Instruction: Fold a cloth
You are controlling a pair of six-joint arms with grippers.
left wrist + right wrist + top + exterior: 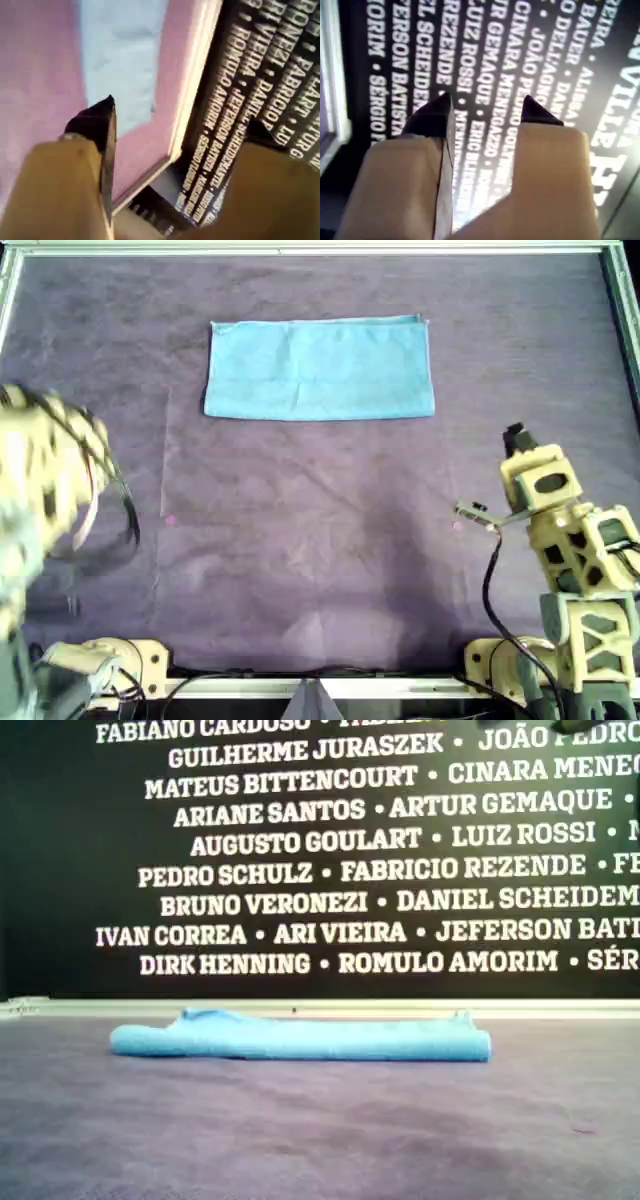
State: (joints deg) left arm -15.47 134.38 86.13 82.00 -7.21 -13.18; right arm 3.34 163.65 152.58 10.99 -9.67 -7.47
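Observation:
The light blue cloth [320,368] lies flat as a wide rectangle on the far middle of the dark purple sheet [320,540]. It shows as a low folded strip in the exterior view [300,1038]. My first gripper [180,115] is open and empty, held above the sheet with the cloth [120,55] ahead of it. My second gripper [485,100] is open and empty and points at the lettered wall. In the overhead view one arm [45,480] is blurred at the left and another [545,490] stands at the right. The wrist views do not show which is which.
A pale frame [300,248] borders the sheet at the far side and the sides. A black wall with white names [350,870] rises behind it. Arm bases and cables [500,660] sit along the near edge.

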